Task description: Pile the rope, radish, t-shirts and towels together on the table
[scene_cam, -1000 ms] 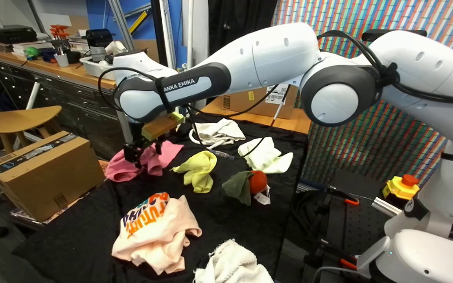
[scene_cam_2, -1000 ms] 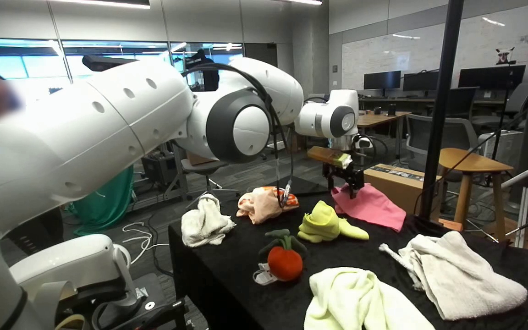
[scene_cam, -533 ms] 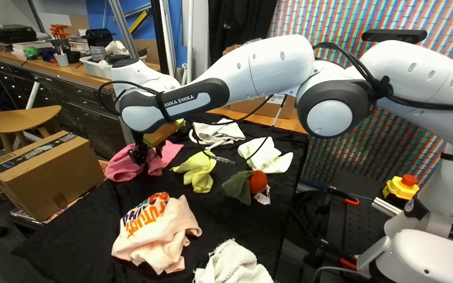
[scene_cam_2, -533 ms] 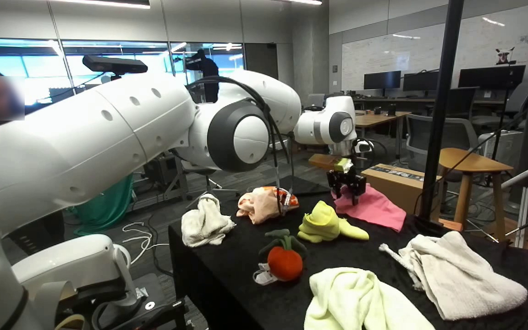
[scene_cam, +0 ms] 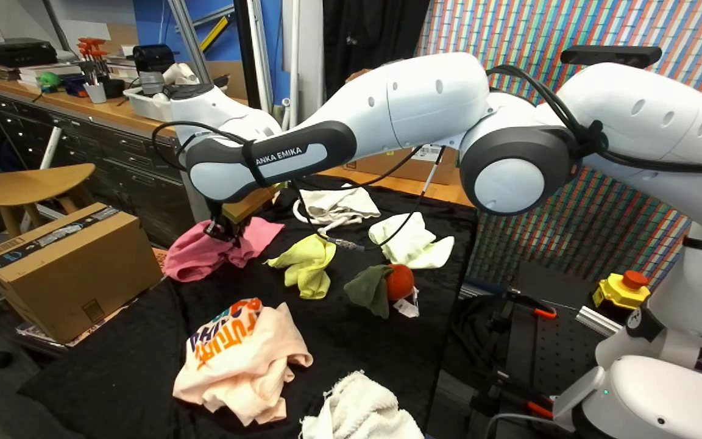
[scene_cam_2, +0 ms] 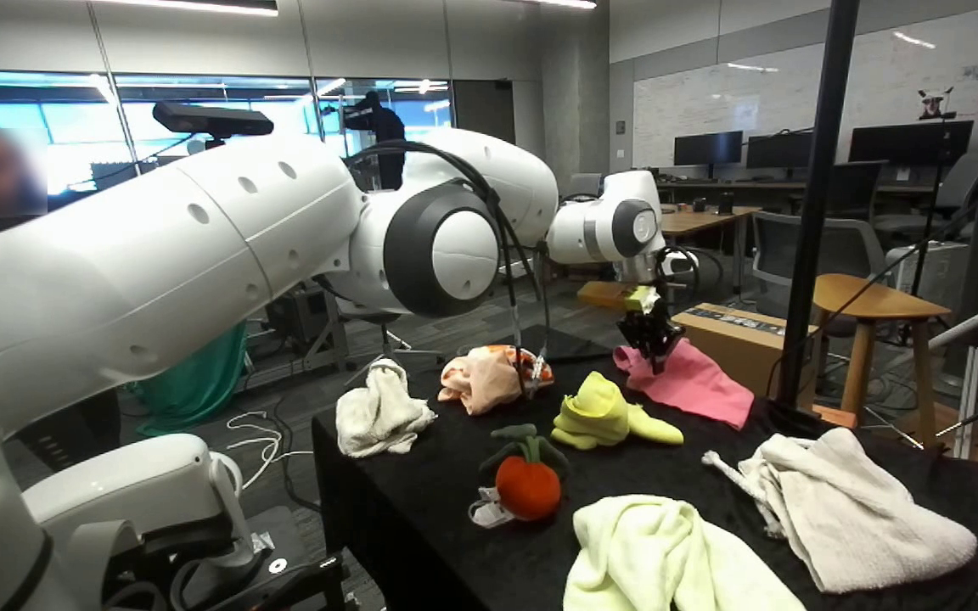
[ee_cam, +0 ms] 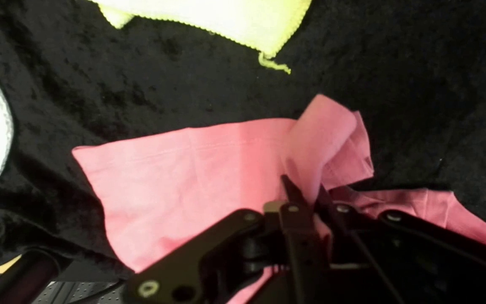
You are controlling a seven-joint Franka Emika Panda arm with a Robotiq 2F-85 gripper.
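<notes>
My gripper [ee_cam: 304,188] is shut on a raised fold of the pink t-shirt [ee_cam: 175,181], whose remainder lies flat on the black-covered table. Beside that shirt is a yellow towel [scene_cam: 311,265]. A peach t-shirt [scene_cam: 247,366] with coloured lettering lies crumpled nearer the camera. The plush radish [scene_cam_2: 528,488], red with green leaves, sits among the cloths. Pale lime [scene_cam: 409,241] and white [scene_cam: 360,408] towels lie apart from one another. A white cord, seemingly the rope [scene_cam_2: 731,475], rests against another whitish towel [scene_cam_2: 862,509].
A cardboard box [scene_cam: 70,268] and a wooden stool [scene_cam_2: 875,297] stand beyond the table's side with the pink t-shirt. A dark upright pole [scene_cam_2: 812,204] rises at the table edge. A cable [scene_cam: 357,247] hangs from the arm over the cloths.
The arm came down onto the pink t-shirt. Its fingers then closed, gathering a fold of the cloth between them, and the wrist has risen very slightly. The other items have not moved.
</notes>
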